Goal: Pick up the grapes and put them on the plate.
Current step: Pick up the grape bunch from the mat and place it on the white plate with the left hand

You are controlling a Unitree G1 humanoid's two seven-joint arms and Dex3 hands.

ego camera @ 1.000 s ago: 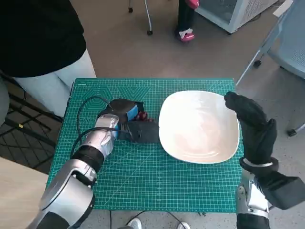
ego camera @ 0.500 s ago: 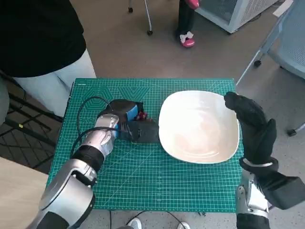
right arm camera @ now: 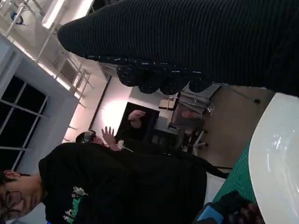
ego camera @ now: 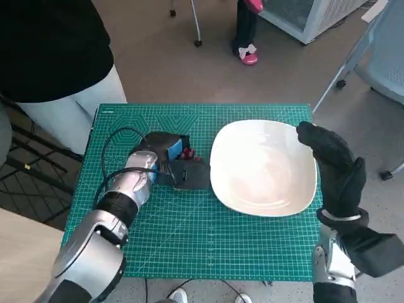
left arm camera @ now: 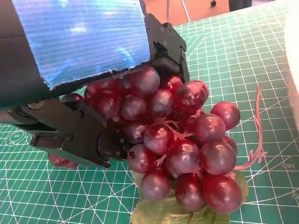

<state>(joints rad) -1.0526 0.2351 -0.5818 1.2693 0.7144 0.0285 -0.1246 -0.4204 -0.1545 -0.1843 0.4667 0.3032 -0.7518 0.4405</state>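
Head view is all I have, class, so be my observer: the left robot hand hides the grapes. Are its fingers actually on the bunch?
Observer: Yes. In the left wrist view the left robot hand has black fingers against the grapes.
Operator: Are they lifted?
Observer: No; a green leaf under them lies on the mat.
Operator: And the right robot hand?
Observer: The right wrist view shows the right robot hand over the plate rim, holding nothing, with a person beyond.

Red grapes (left arm camera: 180, 140) bunched, leaf beneath, under left robot hand (ego camera: 169, 154); white plate (ego camera: 264, 167) just beside fingertips.
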